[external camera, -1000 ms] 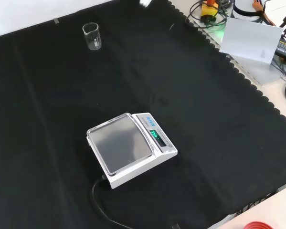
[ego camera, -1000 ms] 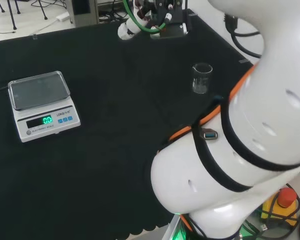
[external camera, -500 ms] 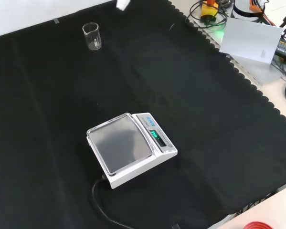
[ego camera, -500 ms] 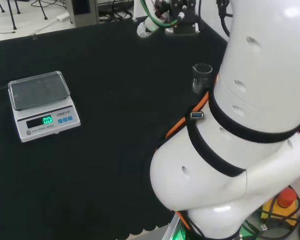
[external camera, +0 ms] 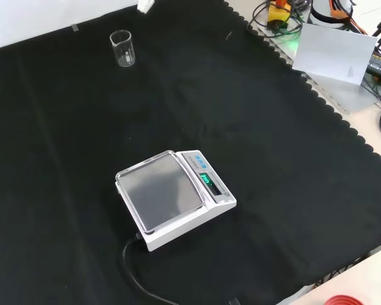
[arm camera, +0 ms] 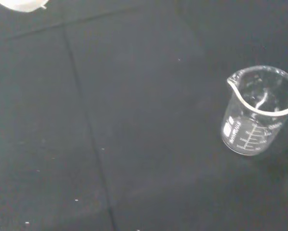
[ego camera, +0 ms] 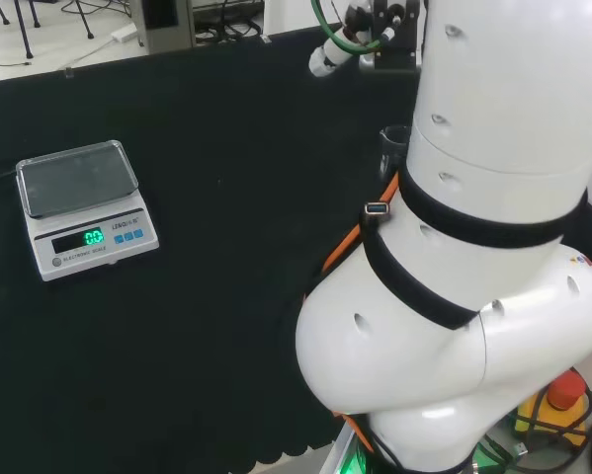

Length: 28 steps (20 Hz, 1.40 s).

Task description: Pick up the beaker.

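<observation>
A small clear glass beaker (external camera: pixel 122 48) with a spout and printed marks stands upright and apart from everything else near the far left of the black cloth in the front view. The wrist view looks down on the beaker (arm camera: pixel 259 110); it looks empty. In the head view its rim (ego camera: pixel 391 135) and much of its side show beside the arm's big white link. Part of the hand (ego camera: pixel 370 25) shows at the head view's top, up beyond the beaker. A white bit of the hand (external camera: pixel 145 6) reaches in at the front view's top edge, to the right of the beaker and not touching it.
A white digital scale (external camera: pixel 171 194) with a lit green display sits mid-cloth, its cable trailing toward the near edge; in the head view the scale (ego camera: pixel 83 202) is at the left. The cloth's scalloped edge, cables and a grey sheet (external camera: pixel 333 54) lie at the front view's right.
The hand has swung right in the head view and left along the front view's top edge, closer to the beaker. The arm's link now covers only the right part of the beaker in the head view.
</observation>
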Available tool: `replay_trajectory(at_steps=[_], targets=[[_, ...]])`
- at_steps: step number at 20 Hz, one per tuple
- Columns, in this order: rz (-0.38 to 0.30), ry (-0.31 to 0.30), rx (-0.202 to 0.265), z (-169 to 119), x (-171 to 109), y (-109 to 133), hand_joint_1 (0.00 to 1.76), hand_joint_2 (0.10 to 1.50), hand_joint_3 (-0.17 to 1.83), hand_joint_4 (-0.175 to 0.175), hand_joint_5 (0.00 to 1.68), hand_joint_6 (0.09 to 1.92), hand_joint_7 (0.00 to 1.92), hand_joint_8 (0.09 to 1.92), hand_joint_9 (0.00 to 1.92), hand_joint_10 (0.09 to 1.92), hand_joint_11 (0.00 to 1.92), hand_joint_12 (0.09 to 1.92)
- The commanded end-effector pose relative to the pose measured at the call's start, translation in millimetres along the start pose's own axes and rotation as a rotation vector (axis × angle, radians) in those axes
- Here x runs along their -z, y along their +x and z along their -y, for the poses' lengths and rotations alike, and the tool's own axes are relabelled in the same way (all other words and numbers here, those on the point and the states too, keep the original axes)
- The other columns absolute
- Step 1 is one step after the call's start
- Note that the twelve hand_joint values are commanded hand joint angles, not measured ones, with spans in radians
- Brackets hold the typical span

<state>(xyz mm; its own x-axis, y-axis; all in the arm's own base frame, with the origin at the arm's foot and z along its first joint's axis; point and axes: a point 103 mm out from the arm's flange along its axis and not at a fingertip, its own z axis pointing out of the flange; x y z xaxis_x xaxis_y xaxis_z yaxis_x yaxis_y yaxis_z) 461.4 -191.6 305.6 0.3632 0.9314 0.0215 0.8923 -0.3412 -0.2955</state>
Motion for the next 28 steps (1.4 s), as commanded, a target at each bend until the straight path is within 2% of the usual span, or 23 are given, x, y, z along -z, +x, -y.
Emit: replay_trajectory(at_steps=[1,4,10,18,28], targets=[[-0.039,0.082,-0.062,-48,-49,-48,0.64,0.7,0.26,-0.024,0.35,0.09,0.37,0.69,0.55,0.75,0.3,1.4],[-0.046,0.101,-0.088,-59,-68,-58,0.64,0.69,0.26,-0.021,0.34,0.09,0.35,0.69,0.54,0.75,0.29,1.4],[-0.022,0.131,-0.124,-72,-88,-69,0.64,0.68,0.25,-0.016,0.32,0.09,0.28,0.68,0.51,0.76,0.28,1.41],[0.011,0.119,-0.19,-96,-77,-90,0.63,0.68,0.23,-0.008,0.28,0.09,0.08,0.66,0.38,0.8,0.21,1.43],[0.027,0.217,-0.178,-108,-128,-99,0.61,0.66,0.21,0.0,0.21,0.09,0.05,0.66,0.35,0.8,0.19,1.43]])
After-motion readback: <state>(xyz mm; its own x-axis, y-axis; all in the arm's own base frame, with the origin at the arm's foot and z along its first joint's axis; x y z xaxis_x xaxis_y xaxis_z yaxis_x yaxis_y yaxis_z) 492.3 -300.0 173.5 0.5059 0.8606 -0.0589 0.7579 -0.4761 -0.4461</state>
